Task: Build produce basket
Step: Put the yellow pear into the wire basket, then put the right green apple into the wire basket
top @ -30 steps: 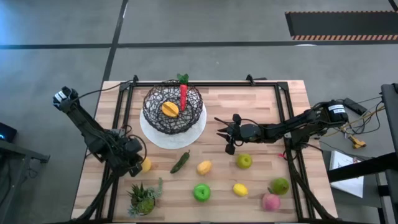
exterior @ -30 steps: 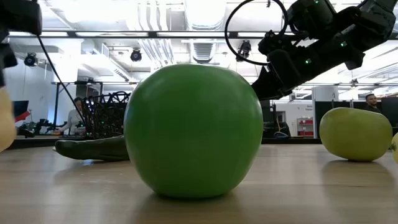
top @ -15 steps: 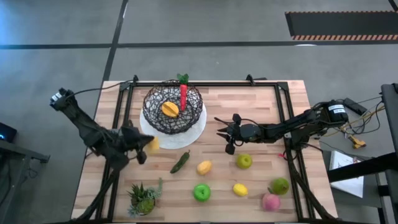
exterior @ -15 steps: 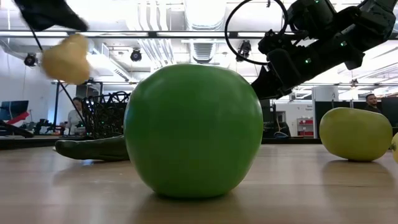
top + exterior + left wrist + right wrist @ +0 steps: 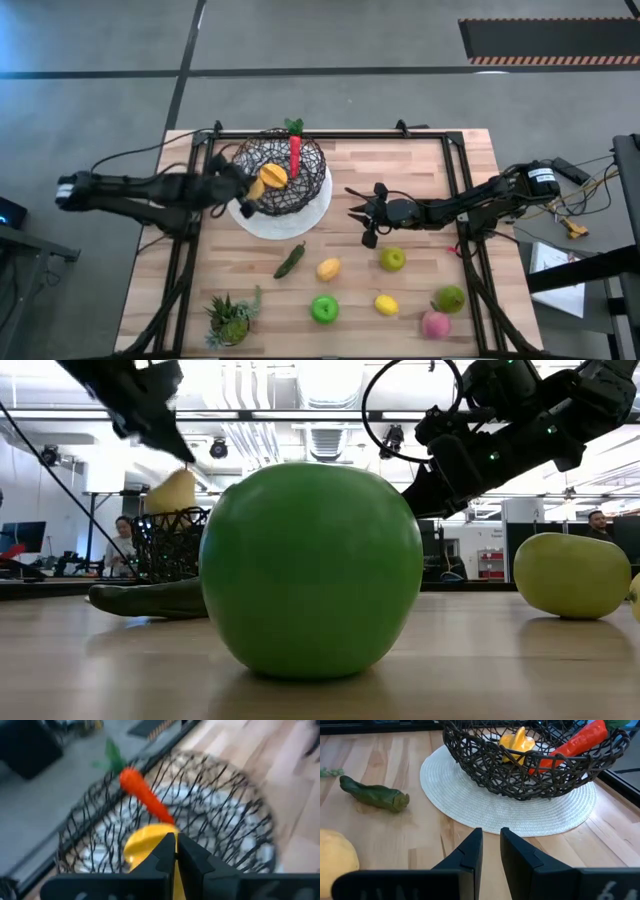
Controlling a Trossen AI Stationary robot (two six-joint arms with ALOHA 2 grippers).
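The dark wire basket (image 5: 300, 185) stands on a round white mat (image 5: 305, 218) at the table's far middle. In it lie an orange-yellow piece (image 5: 274, 174) and a red carrot-like piece (image 5: 295, 156) that leans on the far rim. My left gripper (image 5: 246, 191) is over the basket's left rim, shut on a pale yellow piece (image 5: 173, 491). My right gripper (image 5: 362, 214) hovers to the right of the mat with only a narrow gap (image 5: 491, 845) and nothing in it. A dark green pepper (image 5: 290, 260) and several other produce pieces lie on the near half. My left gripper holds the pale yellow piece at its upper end (image 5: 182, 468), at the fingers' free ends. The fingers slant down toward the basket from the table's left. The piece hangs below them, clear of the table, just above the basket's rim (image 5: 168, 516).
On the table lie a yellow-orange piece (image 5: 328, 269), two green apples (image 5: 392, 260) (image 5: 324, 308), a lemon (image 5: 386, 304), an olive fruit (image 5: 451, 298) and a pink one (image 5: 435, 323). A spiky potted plant (image 5: 232, 318) stands near left. Black frame rails (image 5: 205, 180) run along the table's sides.
My left gripper has lifted the pale yellow piece off the table's near left. It has swung up and toward the far edge to the basket's left rim, turning as it went. The piece hangs clear throughout.
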